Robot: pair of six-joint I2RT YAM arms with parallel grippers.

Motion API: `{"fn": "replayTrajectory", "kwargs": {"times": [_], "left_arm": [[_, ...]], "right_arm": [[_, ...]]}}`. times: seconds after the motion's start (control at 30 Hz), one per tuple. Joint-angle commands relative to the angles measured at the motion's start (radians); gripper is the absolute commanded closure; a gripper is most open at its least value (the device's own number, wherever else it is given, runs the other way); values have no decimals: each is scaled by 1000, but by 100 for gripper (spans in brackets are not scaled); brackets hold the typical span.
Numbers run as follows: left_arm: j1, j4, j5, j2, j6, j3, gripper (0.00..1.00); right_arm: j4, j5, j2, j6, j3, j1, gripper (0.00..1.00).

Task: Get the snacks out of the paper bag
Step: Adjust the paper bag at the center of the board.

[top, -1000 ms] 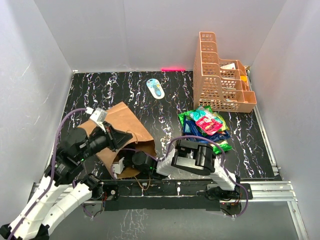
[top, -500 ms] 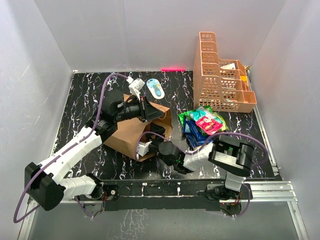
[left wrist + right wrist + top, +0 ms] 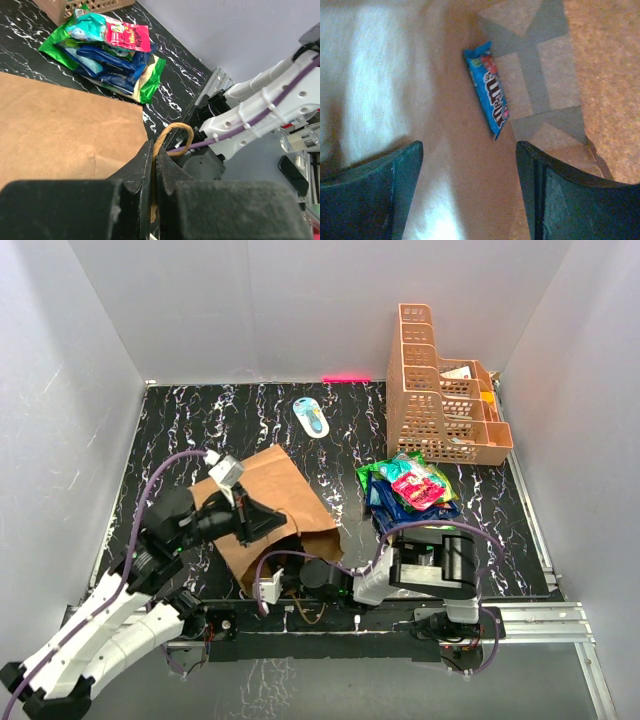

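Broadly, the black marbled desk [image 3: 200, 420] carried everything. The brown paper bag [image 3: 270, 485] lay on its side left of centre, its mouth turned towards the arm bases. That placing seemed deliberate, since it gave the right arm a level path into the opening. To the right, well apart from the bag, a pile of snacks [image 3: 410, 488] sat on the desk: green, blue, teal and a red-pink packet overlapping one another, glossy and crinkled. By the look of it these were already out.

The left end effector [image 3: 154, 150] was fully closed, pinching the twisted handle [image 3: 175, 131] between its dark fingers. This most likely served to hold the mouth up and steady the bag while the other arm worked. The right end effector [image 3: 468, 155] was inside the bag, its fingers spread wide with nothing between them, pointed at the far end.

Ahead of those fingers, apart from them, lay one blue packet [image 3: 487, 90] on the bag's inner paper. It was slim, shiny, printed with white lettering and coloured dots, and lay at a slant beside a fold. Judging by that, at least this one was left to fetch.
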State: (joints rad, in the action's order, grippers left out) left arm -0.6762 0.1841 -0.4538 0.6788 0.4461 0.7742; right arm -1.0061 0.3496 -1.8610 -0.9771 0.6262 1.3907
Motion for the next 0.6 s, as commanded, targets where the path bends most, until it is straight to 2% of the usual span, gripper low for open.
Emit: {"fn": "replayTrajectory", "kwargs": {"times": [0.0, 0.13, 0.3, 0.4, 0.57], "left_arm": [[1, 119, 105, -99, -29, -38, 100], [1, 185, 167, -118, -61, -14, 100], [1, 203, 169, -128, -93, -16, 100], [1, 165, 154, -139, -85, -32, 100], [2, 127, 120, -122, -71, -19, 100]], "right_arm": [[-77, -65, -47, -18, 83, -35, 23], [-46, -147, -18, -39, 57, -61, 23], [5, -210, 42, -64, 32, -96, 25], [39, -231, 20, -96, 64, -88, 27], [-41, -174, -91, -116, 139, -82, 30]]}}
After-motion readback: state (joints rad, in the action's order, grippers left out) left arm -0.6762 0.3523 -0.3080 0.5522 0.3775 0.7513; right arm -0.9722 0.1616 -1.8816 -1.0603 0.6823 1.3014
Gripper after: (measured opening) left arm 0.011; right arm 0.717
